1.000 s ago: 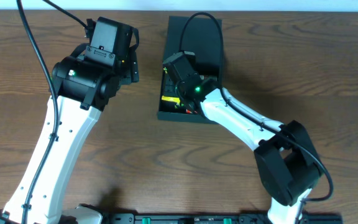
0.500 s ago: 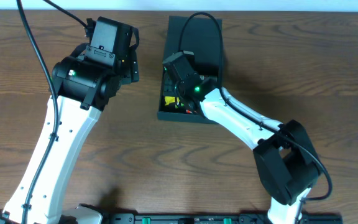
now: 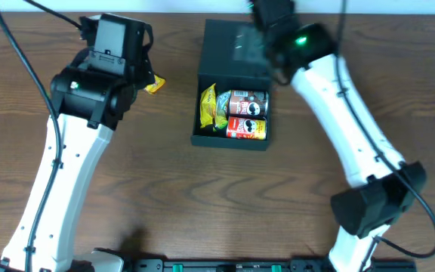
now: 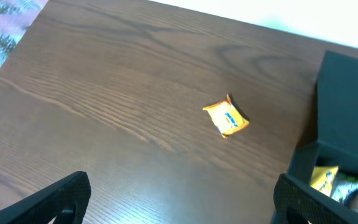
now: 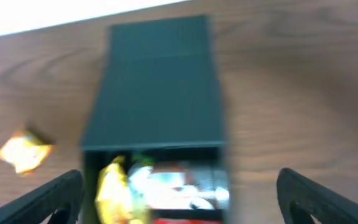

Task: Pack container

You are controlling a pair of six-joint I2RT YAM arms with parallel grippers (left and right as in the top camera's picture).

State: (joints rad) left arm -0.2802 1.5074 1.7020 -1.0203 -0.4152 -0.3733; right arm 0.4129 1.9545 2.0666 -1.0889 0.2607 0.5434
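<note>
The dark teal container (image 3: 232,140) stands open at the table's middle, its flap lid (image 3: 237,41) folded back. Inside lie a yellow packet (image 3: 208,106), a brown can (image 3: 247,102) and a red can (image 3: 246,130). A small orange packet (image 3: 154,85) lies on the wood left of the box, also in the left wrist view (image 4: 227,118). My left gripper (image 4: 182,202) hangs open and empty above the bare wood in front of that packet. My right gripper (image 5: 182,198) is open and empty, high above the box's far side; its view is blurred.
The table's far edge (image 4: 241,18) runs just behind the container (image 5: 157,81) and the orange packet (image 5: 23,151). The right arm (image 3: 346,98) slants from the back centre down to the front right. The left arm (image 3: 66,151) covers the left side.
My right gripper has opened and risen out of the container toward the far edge, uncovering the cans and yellow packet. My left arm shifted slightly left, and the orange packet now shows.
</note>
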